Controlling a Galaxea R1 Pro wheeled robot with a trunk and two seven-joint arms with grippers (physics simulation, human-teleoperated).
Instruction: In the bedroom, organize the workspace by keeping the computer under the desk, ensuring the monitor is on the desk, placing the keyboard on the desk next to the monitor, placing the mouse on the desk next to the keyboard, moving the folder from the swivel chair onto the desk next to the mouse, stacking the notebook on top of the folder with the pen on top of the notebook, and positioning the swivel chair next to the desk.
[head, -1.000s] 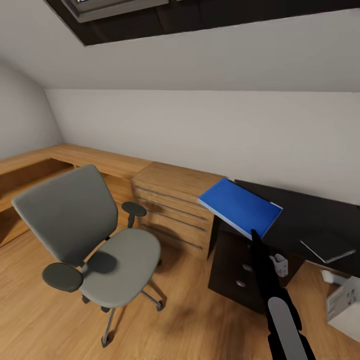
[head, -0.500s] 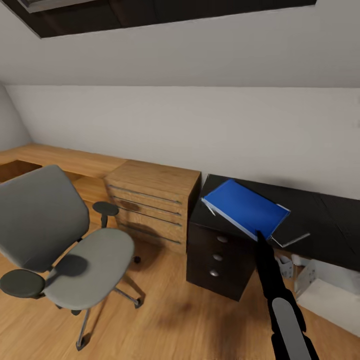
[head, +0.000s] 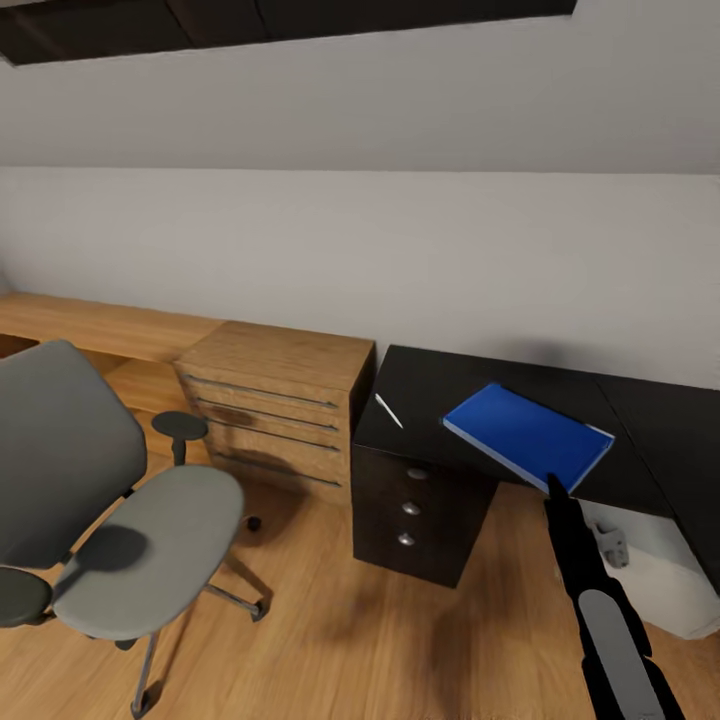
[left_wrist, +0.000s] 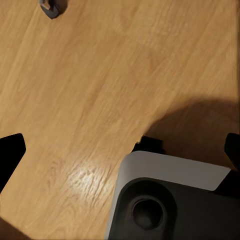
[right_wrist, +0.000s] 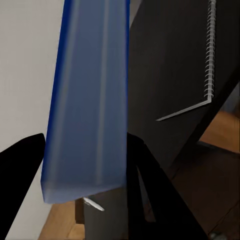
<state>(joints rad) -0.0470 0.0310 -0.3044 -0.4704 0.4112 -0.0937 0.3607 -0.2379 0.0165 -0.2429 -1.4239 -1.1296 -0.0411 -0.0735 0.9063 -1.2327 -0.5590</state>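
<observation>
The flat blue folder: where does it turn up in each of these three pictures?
Head view: the flat blue folder lies right of centre, over the black desk.
Left wrist view: not in it; wooden floor.
Right wrist view: left of centre, seen edge-on between the right gripper fingers.
Shared landmark: the black desk.

- We see our right arm (head: 600, 610) as a slim black limb carrying a long grey oval panel.
- Our right gripper (right_wrist: 82, 170) has flat, tapering black fingers.
- Our base (left_wrist: 170, 200) shows a white shell over dark grey, with a round recess.
</observation>
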